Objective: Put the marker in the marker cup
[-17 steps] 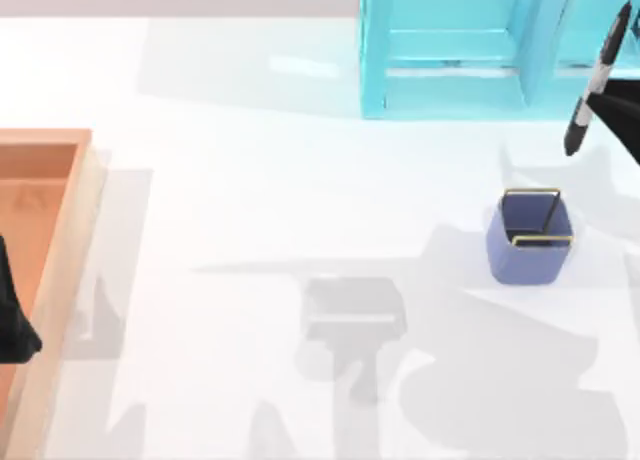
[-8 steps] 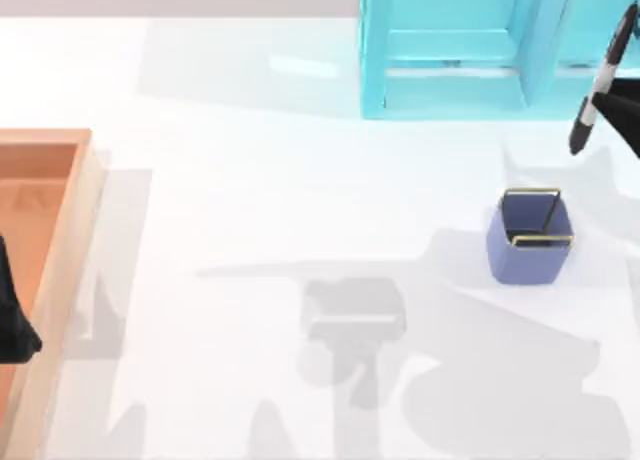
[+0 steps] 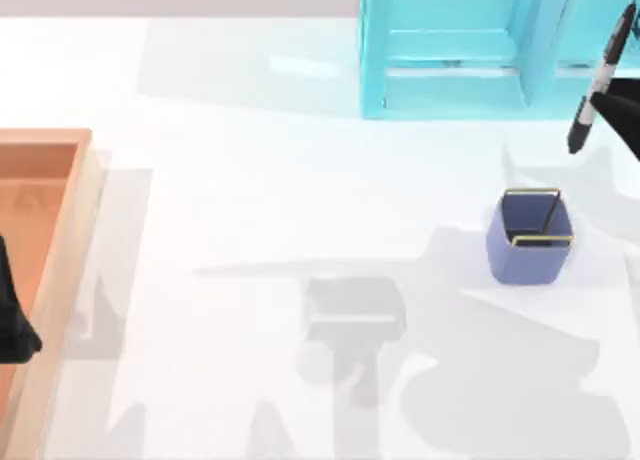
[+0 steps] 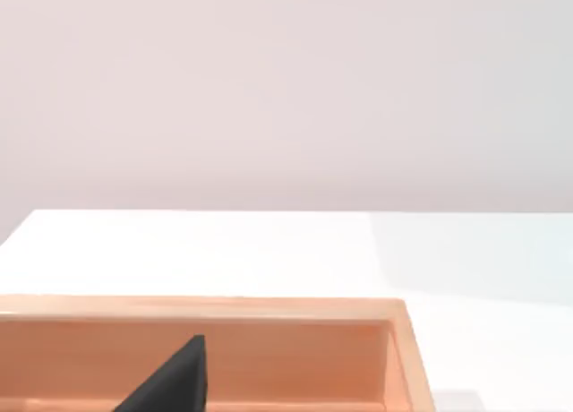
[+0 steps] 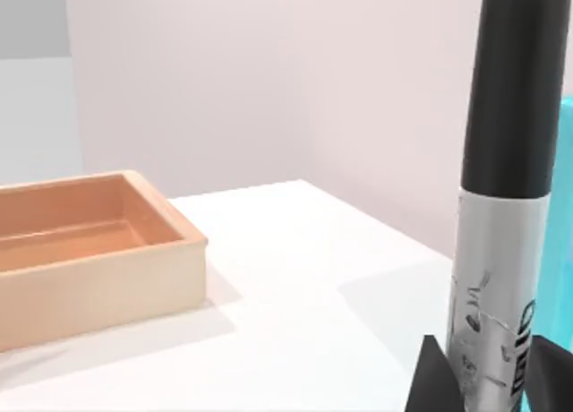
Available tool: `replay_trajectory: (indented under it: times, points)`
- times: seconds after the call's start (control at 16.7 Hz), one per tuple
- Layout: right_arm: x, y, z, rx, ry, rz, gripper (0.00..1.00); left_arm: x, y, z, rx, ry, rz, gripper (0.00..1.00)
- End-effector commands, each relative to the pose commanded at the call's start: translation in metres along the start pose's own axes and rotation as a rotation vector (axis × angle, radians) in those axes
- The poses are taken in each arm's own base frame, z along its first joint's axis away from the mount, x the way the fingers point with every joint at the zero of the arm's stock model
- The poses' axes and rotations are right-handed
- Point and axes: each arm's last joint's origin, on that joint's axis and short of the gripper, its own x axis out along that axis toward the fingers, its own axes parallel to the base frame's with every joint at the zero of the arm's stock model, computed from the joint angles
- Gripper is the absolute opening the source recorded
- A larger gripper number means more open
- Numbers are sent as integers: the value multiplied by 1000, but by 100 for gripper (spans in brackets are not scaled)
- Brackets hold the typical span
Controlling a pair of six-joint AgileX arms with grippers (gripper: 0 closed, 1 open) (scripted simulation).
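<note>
Gripping the marker (image 3: 600, 80) at its pale middle, my right gripper (image 3: 612, 102) sits at the right edge of the table (image 3: 280, 190), fingers (image 5: 428, 376) clamped on either side of the barrel. The marker is held off the table, tilted, in front of the turquoise shelf (image 3: 450, 50). The marker cup (image 3: 530, 236) stands upright nearer the front, apart from the marker. My left gripper (image 3: 12, 310) hangs parked over the wooden tray (image 3: 60, 240) at the table's left; I cannot tell how its fingers stand.
</note>
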Motion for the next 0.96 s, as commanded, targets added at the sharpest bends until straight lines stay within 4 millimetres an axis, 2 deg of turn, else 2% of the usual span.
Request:
replay_trajectory:
  times: [0.6,0.96]
  points:
    - [0,0,0,0,0,0,98,0,0,0,0,0,0,100]
    - [0,0,0,0,0,0,100,0,0,0,0,0,0,100]
